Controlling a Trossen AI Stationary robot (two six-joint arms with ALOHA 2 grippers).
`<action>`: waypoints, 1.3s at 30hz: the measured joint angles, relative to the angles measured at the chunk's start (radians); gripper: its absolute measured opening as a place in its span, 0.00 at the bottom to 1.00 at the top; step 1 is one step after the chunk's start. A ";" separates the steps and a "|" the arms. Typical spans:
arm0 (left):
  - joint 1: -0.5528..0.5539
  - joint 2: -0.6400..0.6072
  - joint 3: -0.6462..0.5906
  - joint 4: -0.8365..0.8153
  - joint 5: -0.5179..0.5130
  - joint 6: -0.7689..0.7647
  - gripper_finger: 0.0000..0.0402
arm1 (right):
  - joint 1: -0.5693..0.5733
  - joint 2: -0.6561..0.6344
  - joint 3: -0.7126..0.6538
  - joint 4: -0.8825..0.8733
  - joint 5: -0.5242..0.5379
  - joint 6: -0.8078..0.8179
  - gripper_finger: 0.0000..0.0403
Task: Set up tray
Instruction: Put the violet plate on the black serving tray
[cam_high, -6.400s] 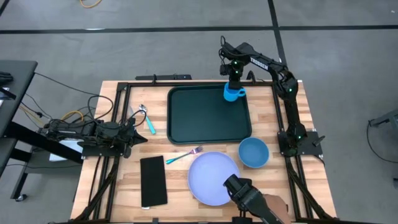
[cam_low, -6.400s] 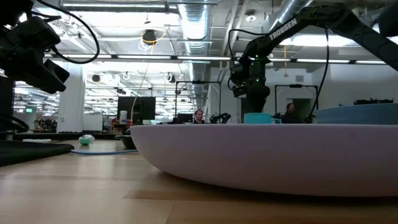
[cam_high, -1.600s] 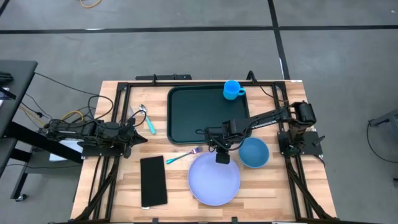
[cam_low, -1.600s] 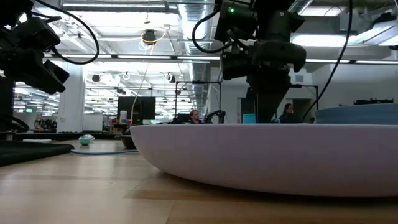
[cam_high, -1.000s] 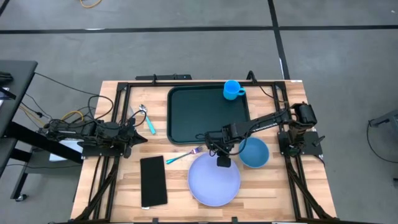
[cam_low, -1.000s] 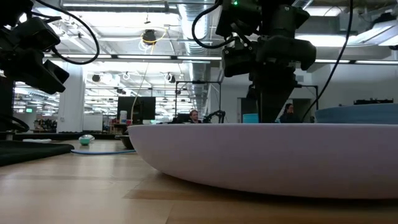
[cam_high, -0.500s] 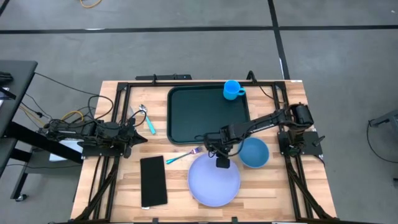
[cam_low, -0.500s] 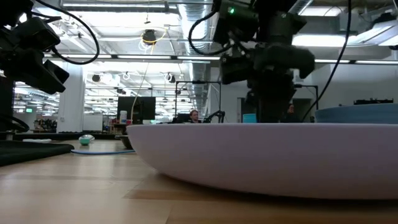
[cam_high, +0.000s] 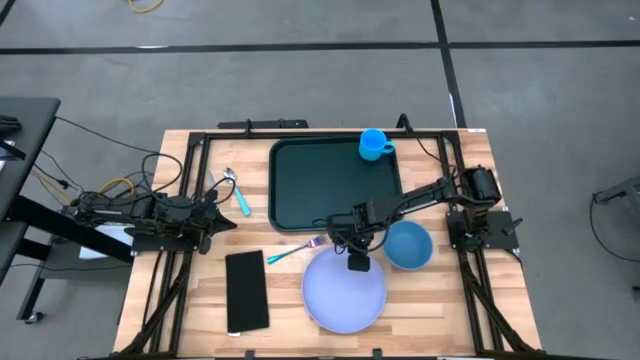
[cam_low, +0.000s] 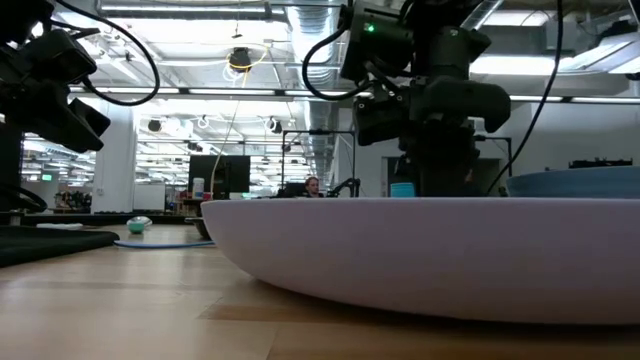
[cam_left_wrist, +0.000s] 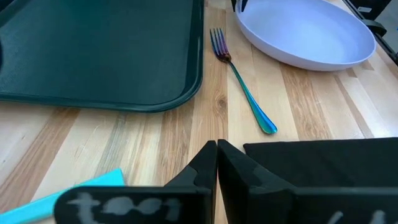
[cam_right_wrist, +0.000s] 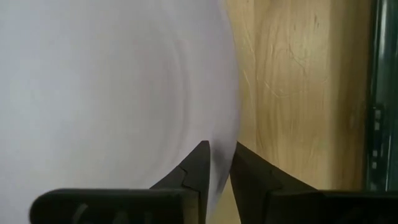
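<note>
Dark green and rimmed, the large rectangular plastic tray (cam_high: 336, 186) lies on the far middle of the pale wooden table (cam_high: 180, 300), a light blue mug (cam_high: 373, 144) standing at its far right corner. Just in front of it, the right gripper (cam_high: 356, 262) points down at the far edge of the round lavender plate (cam_high: 345, 290), its fingers (cam_right_wrist: 200, 163) straddling the rim with one on either side, narrowly apart; whether they pinch it cannot be told. A blue bowl (cam_high: 408, 245) sits beside the plate. A fork with a teal handle (cam_high: 296, 249) and a flat black rectangle (cam_high: 246, 291) lie nearby. The left gripper (cam_left_wrist: 217, 163) rests clenched and empty at the table's left side.
</note>
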 joint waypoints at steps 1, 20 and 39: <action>0.000 0.000 0.000 0.000 0.000 0.000 0.00 | -0.001 0.000 0.000 0.000 -0.002 0.000 0.10; 0.000 0.000 0.000 0.000 0.000 -0.002 0.00 | -0.026 0.000 0.001 -0.002 -0.076 0.000 0.02; 0.000 0.000 0.000 0.000 0.000 -0.002 0.00 | -0.087 0.000 0.205 -0.252 -0.078 -0.121 0.01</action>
